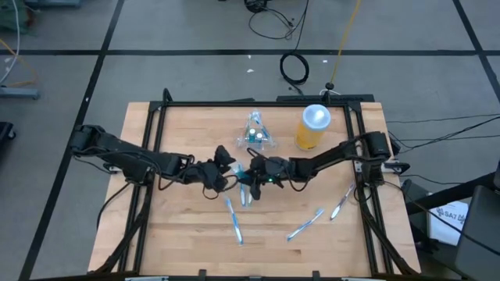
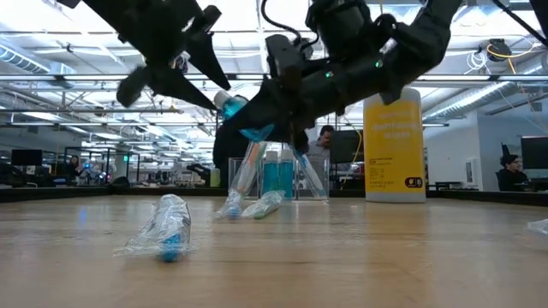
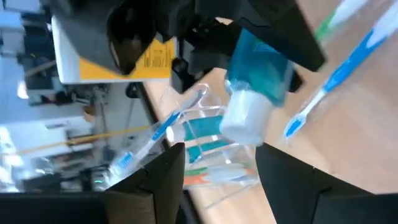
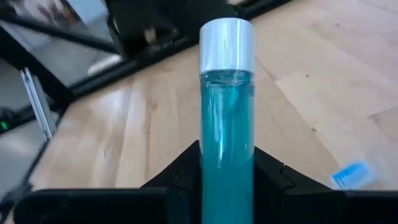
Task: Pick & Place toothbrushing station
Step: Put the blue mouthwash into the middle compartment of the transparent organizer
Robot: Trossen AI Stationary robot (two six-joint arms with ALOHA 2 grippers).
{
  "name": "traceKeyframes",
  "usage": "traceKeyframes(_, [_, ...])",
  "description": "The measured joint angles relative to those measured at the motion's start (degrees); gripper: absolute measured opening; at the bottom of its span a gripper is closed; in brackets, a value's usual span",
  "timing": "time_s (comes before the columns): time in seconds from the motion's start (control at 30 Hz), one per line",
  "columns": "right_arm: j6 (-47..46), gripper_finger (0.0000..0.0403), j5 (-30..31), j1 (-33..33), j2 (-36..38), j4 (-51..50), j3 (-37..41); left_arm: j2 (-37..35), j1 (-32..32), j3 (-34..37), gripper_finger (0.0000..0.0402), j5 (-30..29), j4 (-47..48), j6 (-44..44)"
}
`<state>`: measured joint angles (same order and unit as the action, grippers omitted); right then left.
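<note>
The toothbrushing station (image 1: pixel 255 134) is a clear, colourless holder standing on its base at the table's far middle, with brushes and tubes in it (image 2: pixel 278 175) (image 3: pixel 205 134). In front of it my right gripper (image 1: pixel 254 168) (image 4: pixel 227 180) is shut on a blue bottle (image 4: pixel 227 124) (image 3: pixel 255 68) with a white cap. My left gripper (image 1: pixel 221 168) (image 3: pixel 224 171) faces it from the table's left with its fingers open. The bottle's cap (image 2: pixel 229 104) stands just past the left fingertips, and I see no touch. My right gripper pinches the blue bottle's body (image 4: pixel 227 165) between its two fingers, well below the cap. It comes about level from the table's right side. The bottle's capped end (image 4: pixel 227 43) sticks out past the fingertips toward my left gripper. The bottle is lifted clear of the table and tilted.
A yellow jar (image 1: pixel 312 127) (image 2: pixel 394 145) with a white lid stands right of the holder. Loose toothbrushes lie at the near middle (image 1: pixel 233 218), near right (image 1: pixel 305 224) and right (image 1: pixel 341 201). Two brushes in clear wrappers lie under the grippers.
</note>
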<state>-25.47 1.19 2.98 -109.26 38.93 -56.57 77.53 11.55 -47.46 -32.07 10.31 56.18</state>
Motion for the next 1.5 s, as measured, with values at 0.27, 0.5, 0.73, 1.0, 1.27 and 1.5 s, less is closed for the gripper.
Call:
traceKeyframes(0.27, [13.7, 0.0079, 3.4, 0.0, 9.0, -14.7, 0.0, -9.9, -4.3, 0.0, 0.0179, 20.4, 4.2, -22.4])
traceKeyframes(0.5, [29.4, 0.0079, 4.6, 0.0, 12.8, -13.3, 1.2, -13.6, -13.0, 0.0, 0.0173, 37.0, -1.9, -51.6])
traceKeyframes(0.73, [29.0, 0.0079, 4.6, -0.3, 12.8, -14.4, 1.2, -7.1, -13.8, 0.0, 0.0173, 40.1, -8.2, -55.1])
traceKeyframes(1.0, [29.2, 0.0080, 4.5, -0.2, 12.9, -14.5, 1.3, -0.9, -12.5, 0.0, 0.0173, 37.2, -14.5, -53.8])
traceKeyframes(1.27, [28.5, 0.0081, 4.6, -0.3, 12.9, -14.2, 1.3, 0.2, -12.5, 0.0, 0.0173, 36.0, -13.8, -52.0])
traceKeyframes(1.5, [27.7, 0.0082, 4.6, -0.3, 12.9, -14.1, 1.3, 0.1, -12.5, 0.0, 0.0172, 36.0, -13.5, -52.4])
